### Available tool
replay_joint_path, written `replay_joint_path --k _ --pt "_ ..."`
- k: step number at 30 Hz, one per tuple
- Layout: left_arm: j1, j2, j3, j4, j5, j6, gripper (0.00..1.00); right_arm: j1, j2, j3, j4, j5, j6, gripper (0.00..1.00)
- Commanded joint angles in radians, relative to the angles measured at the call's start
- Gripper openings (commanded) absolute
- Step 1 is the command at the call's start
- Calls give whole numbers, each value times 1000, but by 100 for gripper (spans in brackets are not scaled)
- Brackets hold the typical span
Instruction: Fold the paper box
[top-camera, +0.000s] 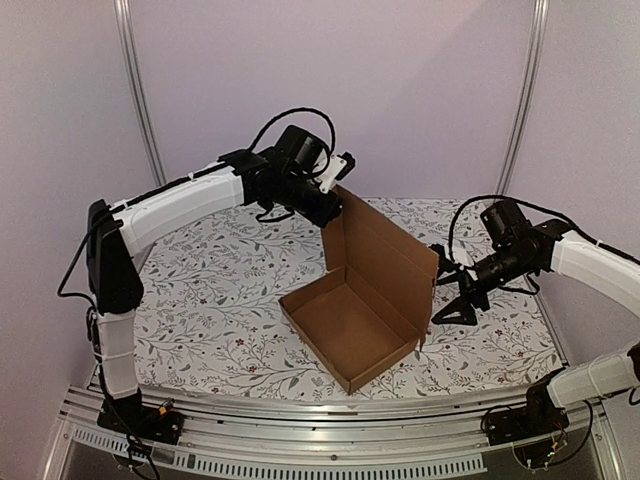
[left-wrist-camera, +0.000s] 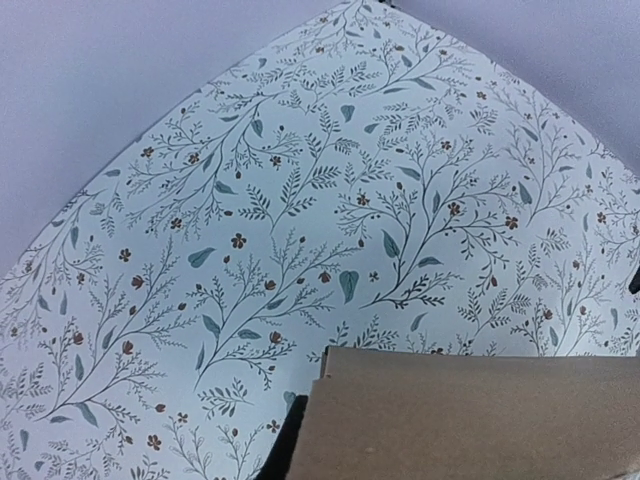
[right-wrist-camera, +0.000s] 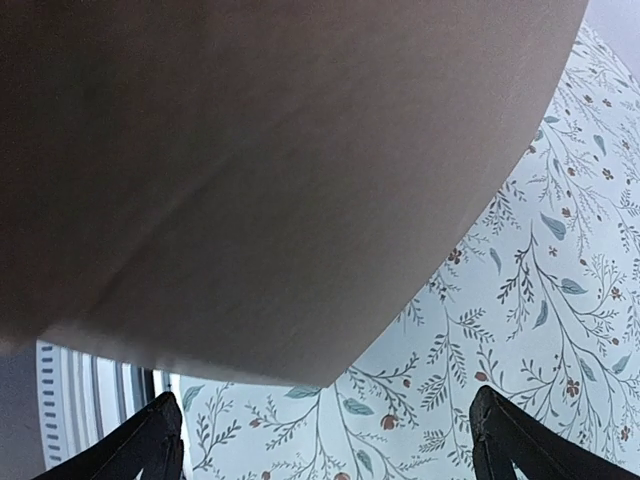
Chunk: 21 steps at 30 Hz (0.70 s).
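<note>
Where its lid peaks, paper box (top-camera: 355, 320) seemingly touches left pincer (top-camera: 336, 200).

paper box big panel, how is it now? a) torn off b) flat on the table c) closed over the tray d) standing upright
d, the paper box has its big panel rising upright from the tray's far edge, left claw at its top corner

Left arm reaches forward, left gripper (top-camera: 334, 200) pinching the paper box (top-camera: 352, 328); right gripper (top-camera: 446, 284) low, fingers spread wide.
</note>
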Motion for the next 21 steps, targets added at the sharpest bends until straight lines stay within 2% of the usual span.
replay_joint_path --k 1,12,16,21 --pt "24 60 83 -61 63 -3 6 28 67 1 268 -1 221 99" --pt "38 113 235 -192 94 -76 6 64 142 32 398 58 386 99" --pt "38 95 180 -198 132 -108 5 64 166 32 388 54 378 99" --pt "32 33 6 -118 159 -156 4 64 188 34 371 34 373 99"
